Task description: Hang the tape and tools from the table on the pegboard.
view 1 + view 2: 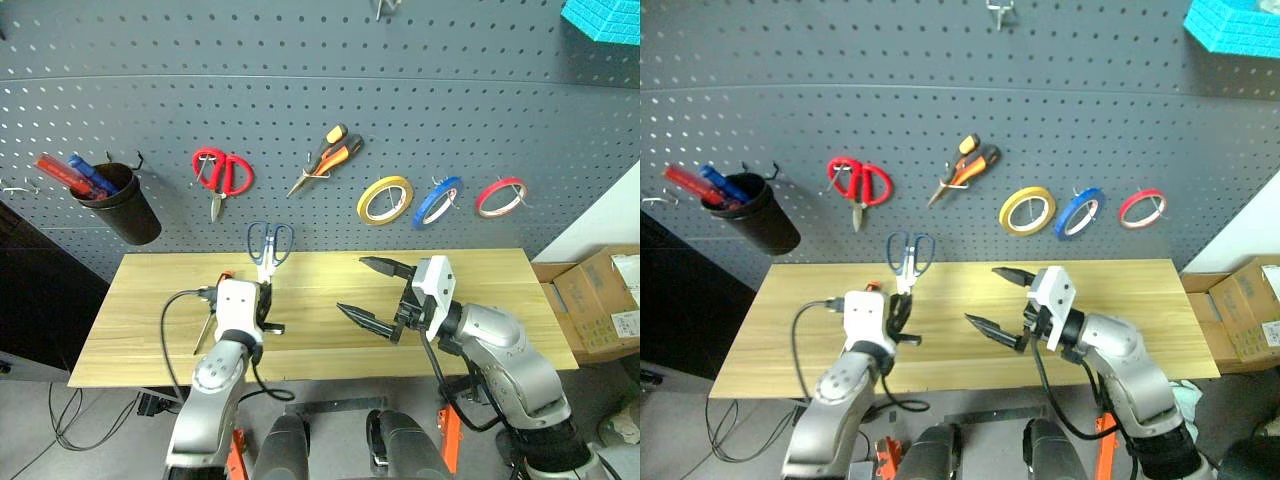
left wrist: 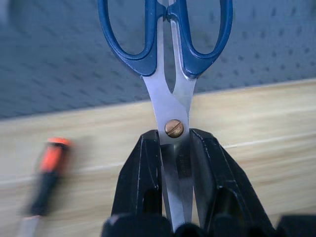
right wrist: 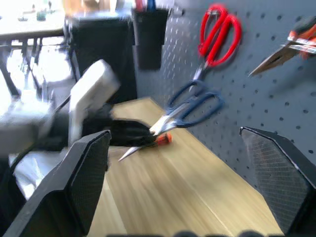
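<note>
Pegboard [image 1: 300, 80] cup [image 1: 125, 205] with pens [image 1: 75, 175]

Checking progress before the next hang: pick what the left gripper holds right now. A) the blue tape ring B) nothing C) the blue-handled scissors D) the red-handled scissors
C: the left gripper is shut on the blades of the blue-handled scissors, lifted off the table with the handles toward the pegboard.
</note>
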Tool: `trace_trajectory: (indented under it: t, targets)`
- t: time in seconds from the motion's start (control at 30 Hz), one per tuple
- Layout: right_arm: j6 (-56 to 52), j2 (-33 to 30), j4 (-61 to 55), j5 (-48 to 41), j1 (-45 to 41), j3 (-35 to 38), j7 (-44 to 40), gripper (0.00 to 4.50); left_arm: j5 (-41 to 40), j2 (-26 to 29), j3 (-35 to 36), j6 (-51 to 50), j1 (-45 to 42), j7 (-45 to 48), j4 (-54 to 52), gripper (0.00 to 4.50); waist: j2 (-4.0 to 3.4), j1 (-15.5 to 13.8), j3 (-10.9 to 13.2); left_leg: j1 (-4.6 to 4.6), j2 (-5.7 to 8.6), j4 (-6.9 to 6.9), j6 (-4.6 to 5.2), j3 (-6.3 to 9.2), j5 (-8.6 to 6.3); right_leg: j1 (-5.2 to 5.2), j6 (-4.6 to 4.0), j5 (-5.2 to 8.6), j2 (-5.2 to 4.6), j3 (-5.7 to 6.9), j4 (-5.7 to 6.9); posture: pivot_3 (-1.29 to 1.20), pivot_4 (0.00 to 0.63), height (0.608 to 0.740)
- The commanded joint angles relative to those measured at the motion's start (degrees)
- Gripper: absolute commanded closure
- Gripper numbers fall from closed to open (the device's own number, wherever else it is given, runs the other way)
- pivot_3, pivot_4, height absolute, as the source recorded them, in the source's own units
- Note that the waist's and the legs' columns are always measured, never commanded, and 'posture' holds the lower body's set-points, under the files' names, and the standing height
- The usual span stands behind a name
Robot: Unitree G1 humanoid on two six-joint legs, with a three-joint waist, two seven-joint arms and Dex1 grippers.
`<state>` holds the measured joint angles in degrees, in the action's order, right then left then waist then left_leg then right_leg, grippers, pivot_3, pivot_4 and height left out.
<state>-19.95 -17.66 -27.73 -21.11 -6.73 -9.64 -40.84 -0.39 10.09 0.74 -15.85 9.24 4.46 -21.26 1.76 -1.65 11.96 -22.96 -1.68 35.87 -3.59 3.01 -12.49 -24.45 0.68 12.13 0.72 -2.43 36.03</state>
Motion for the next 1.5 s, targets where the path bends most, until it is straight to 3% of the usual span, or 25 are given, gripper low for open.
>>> trace_trajectory:
  t: [0.03, 0.23, 0.53, 1.1, 1.13, 1.43, 1.5]
  targets:
    - [-1.0, 2.5, -5.5, -2.7, 0.7, 1.8, 5.1, 0.0, 2.0, 0.2, 0.6, 6.2, 3.6, -0.7, -9.2, 4.01, 0.02, -0.1, 0.0, -0.01, 0.01, 0.03, 0.0, -0.01, 0.0, 0.0, -0.01, 0.0, -0.01, 0.01, 0.0, 0.23, 0.145, 0.74]
    - [2.9, 5.2, -2.1, 0.3, -2.3, 0.6, 8.1, 0.0, 4.3, -1.0, 1.9, 12.3, 4.9, -3.1, -9.2, 4.01, 0.05, -0.2, -0.1, -0.02, 0.0, 0.14, -0.03, -0.06, -0.01, 0.07, -0.02, 0.02, -0.09, 0.03, -0.26, 0.25, 0.13, 0.74]
    - [8.0, 7.5, 8.6, 2.5, -11.6, 0.6, 7.6, 0.0, 2.0, 1.5, 6.7, 14.2, -11.3, -2.0, 4.2, 4.01, 0.24, -2.1, -0.4, -0.02, -0.02, 0.07, 0.04, -0.07, -0.03, 0.04, 0.32, -0.19, 0.09, 0.11, -0.01, 0.25, 0.106, 0.74]
    - [8.1, 7.2, 7.9, 4.0, -9.8, 0.9, 11.3, 0.0, -4.0, 4.3, 8.8, 11.4, -18.7, 4.2, 16.2, 4.01, 0.48, -2.8, -1.0, 0.14, -0.02, 0.21, 0.05, -0.11, -0.01, 0.2, 0.34, -0.25, 0.09, 0.04, 0.13, 0.21, 0.099, 0.74]
    - [8.1, 7.1, 7.8, 4.0, -9.7, 0.9, 11.5, 0.0, -4.1, 4.7, 8.7, 11.5, -19.6, 4.8, 17.1, 3.27, 0.48, -2.8, -1.1, 0.14, -0.02, 0.2, 0.05, -0.11, -0.01, 0.19, 0.36, -0.26, 0.09, 0.05, 0.14, 0.21, 0.098, 0.74]
    - [7.8, 6.2, 7.1, 3.9, -9.1, 0.8, 11.6, 0.0, -4.7, 5.5, 8.8, 10.6, -21.3, 6.5, 18.4, 0.26, 0.52, -2.7, -1.9, 0.17, -0.02, 0.2, 0.05, -0.11, -0.01, 0.2, 0.36, -0.27, 0.1, 0.04, 0.2, 0.2, 0.103, 0.74]
    - [7.3, 5.5, 6.4, 3.7, -8.4, 0.5, 11.0, 0.0, -4.3, 6.3, 9.1, 9.5, -20.0, 6.6, 17.8, 0.05, 0.53, -2.7, -1.9, 0.24, -0.02, 0.2, 0.05, -0.11, -0.01, 0.24, 0.35, -0.27, 0.1, 0.04, 0.25, 0.2, 0.105, 0.74]
